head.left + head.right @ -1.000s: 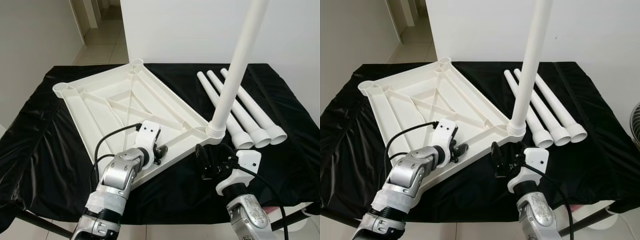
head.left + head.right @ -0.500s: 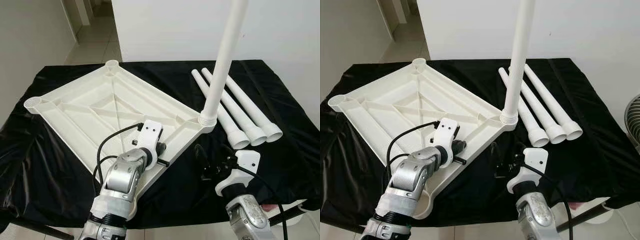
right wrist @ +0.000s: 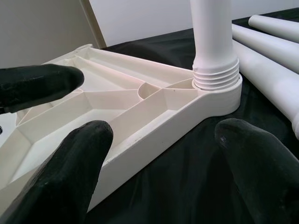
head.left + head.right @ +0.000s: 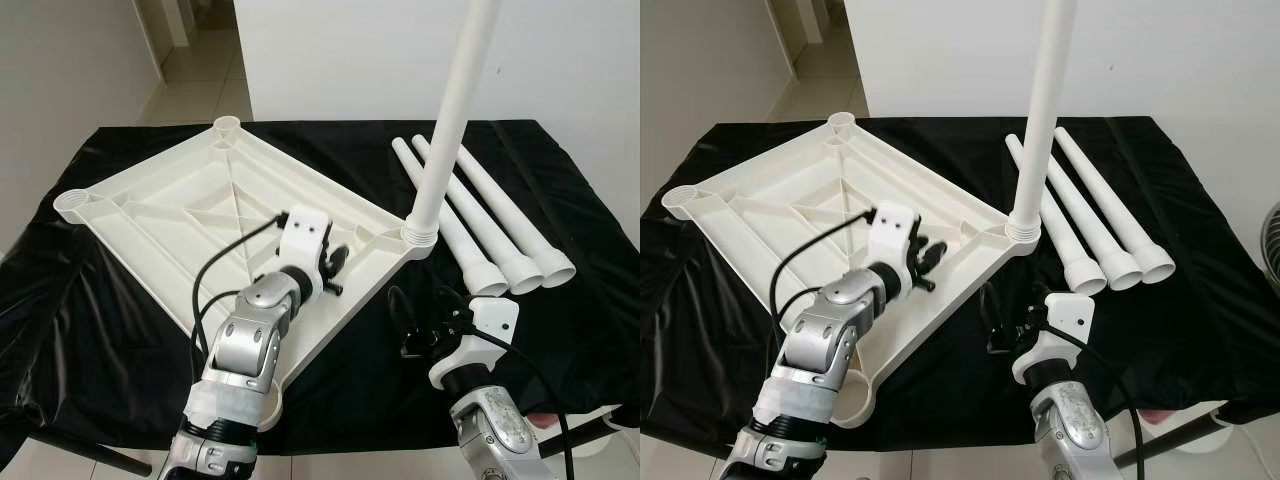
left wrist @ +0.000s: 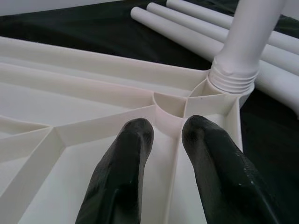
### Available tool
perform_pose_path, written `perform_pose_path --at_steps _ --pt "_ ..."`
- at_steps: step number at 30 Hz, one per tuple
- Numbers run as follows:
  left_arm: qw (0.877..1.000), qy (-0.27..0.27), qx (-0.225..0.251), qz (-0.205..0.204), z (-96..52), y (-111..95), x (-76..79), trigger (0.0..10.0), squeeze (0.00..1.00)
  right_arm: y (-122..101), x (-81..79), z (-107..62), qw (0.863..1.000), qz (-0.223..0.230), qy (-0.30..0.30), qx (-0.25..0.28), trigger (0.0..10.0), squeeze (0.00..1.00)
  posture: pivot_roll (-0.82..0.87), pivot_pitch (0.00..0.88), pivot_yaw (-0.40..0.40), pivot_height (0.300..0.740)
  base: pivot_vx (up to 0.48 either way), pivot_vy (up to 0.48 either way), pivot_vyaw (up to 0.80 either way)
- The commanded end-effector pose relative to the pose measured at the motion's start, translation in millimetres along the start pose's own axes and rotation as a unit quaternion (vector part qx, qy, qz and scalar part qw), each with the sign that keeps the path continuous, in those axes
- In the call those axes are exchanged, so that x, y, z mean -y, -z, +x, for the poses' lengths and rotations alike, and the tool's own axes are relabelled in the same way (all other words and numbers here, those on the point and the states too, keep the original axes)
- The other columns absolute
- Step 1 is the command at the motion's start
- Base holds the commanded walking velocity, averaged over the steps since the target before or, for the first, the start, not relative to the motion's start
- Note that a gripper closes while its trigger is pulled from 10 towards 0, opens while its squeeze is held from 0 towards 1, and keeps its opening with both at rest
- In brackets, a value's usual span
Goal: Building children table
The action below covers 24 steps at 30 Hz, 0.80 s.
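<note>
I see the white tabletop (image 4: 200, 215) lying upside down, ribs up, across the left and centre of the frame on the black-draped desk (image 4: 80, 330). One leg (image 4: 452, 110) stands upright, screwed into its right-hand corner socket. Three loose legs (image 4: 500, 225) lie side by side at the upper right. My left gripper (image 4: 335, 265) sits over the tabletop's ribs near that corner, fingers (image 5: 128, 158) slightly parted, holding nothing. My right gripper (image 4: 405, 325) hovers at lower centre just beside the tabletop's edge, fingers (image 3: 84, 154) spread wide and empty.
</note>
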<state>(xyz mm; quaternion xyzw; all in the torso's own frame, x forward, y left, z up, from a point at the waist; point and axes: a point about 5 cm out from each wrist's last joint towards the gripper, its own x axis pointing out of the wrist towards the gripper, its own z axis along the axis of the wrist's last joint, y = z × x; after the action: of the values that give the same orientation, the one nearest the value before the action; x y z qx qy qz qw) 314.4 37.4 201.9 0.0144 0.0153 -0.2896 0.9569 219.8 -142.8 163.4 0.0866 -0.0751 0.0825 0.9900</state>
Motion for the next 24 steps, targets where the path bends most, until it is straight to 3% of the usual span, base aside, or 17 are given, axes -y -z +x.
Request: perform_pose_path --at_steps 1,4,6,7,9,14,23,24 --pt "1.0 0.029 0.001 0.009 -2.8 2 4.1 10.0 0.0 3 0.3 -1.0 1.0 0.001 0.002 -0.006 10.0 0.0 -0.07 0.111 0.087 0.74 0.0 0.0 0.0" --pt "0.997 0.067 0.004 0.036 -8.8 4 9.3 10.0 0.0 4 0.6 -0.8 1.0 0.001 0.002 -0.007 10.0 0.0 -0.06 0.11 0.087 0.74 0.0 0.0 0.0" --pt "0.985 0.156 -0.004 0.079 -26.7 15 17.7 10.0 0.0 6 0.6 1.0 1.0 0.001 0.0 -0.009 10.0 0.0 -0.05 0.107 0.085 0.74 0.0 0.0 0.0" --pt "0.985 0.156 -0.004 0.079 -26.7 15 17.7 10.0 0.0 6 0.6 1.0 1.0 0.001 0.0 -0.009 10.0 0.0 -0.05 0.107 0.085 0.74 0.0 0.0 0.0" --pt "0.973 0.207 -0.016 0.097 -39.6 23 20.6 10.0 0.0 7 0.4 2.3 1.0 0.001 -0.003 -0.01 10.0 0.0 -0.05 0.106 0.084 0.74 0.0 0.0 0.0" --pt "0.964 0.234 -0.05 0.112 -56.9 38 10.5 10.0 0.0 8 0.9 4.7 1.0 -0.001 -0.009 -0.01 10.0 0.0 -0.04 0.1 0.082 0.74 0.0 0.0 0.0" --pt "0.957 0.261 -0.057 0.115 -70.6 39 -0.5 10.0 0.0 8 2.7 6.1 1.0 -0.005 -0.012 -0.01 10.0 0.0 -0.04 0.094 0.077 0.74 0.0 0.0 0.0" --pt "0.951 0.276 -0.063 0.121 -76.2 41 -3.5 10.0 0.0 9 3.6 6.3 1.0 -0.008 -0.013 -0.01 10.0 0.0 -0.04 0.091 0.075 0.74 0.0 0.0 0.0"
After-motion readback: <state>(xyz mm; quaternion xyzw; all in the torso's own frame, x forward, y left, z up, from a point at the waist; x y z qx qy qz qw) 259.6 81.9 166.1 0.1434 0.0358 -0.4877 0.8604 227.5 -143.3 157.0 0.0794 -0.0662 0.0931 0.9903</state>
